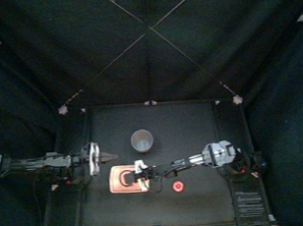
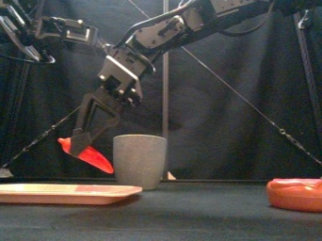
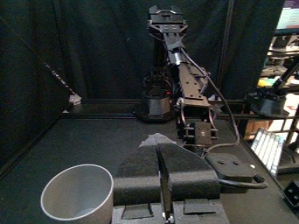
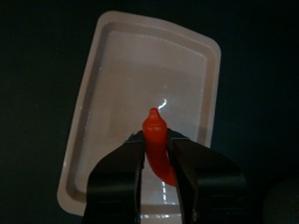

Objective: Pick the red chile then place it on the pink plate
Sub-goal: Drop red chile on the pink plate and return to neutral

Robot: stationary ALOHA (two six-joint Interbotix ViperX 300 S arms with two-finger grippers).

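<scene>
My right gripper (image 2: 88, 143) hangs above the pink plate (image 2: 70, 193), shut on the red chile (image 2: 87, 156), which points down and tilted. In the right wrist view the chile (image 4: 156, 140) sits between the jaws of the right gripper (image 4: 158, 156), and the pink plate (image 4: 128, 96) lies straight below. From above, the right gripper (image 1: 141, 171) is over the plate (image 1: 121, 180) at the table's front middle. My left gripper (image 1: 92, 159) rests at the left, jaws shut and empty (image 3: 163, 166).
A tall grey speckled cup (image 1: 145, 139) stands just behind the plate, close to the held chile in the front view (image 2: 139, 162). A round red toy (image 1: 180, 186) lies on the table to the right of the plate (image 2: 298, 194).
</scene>
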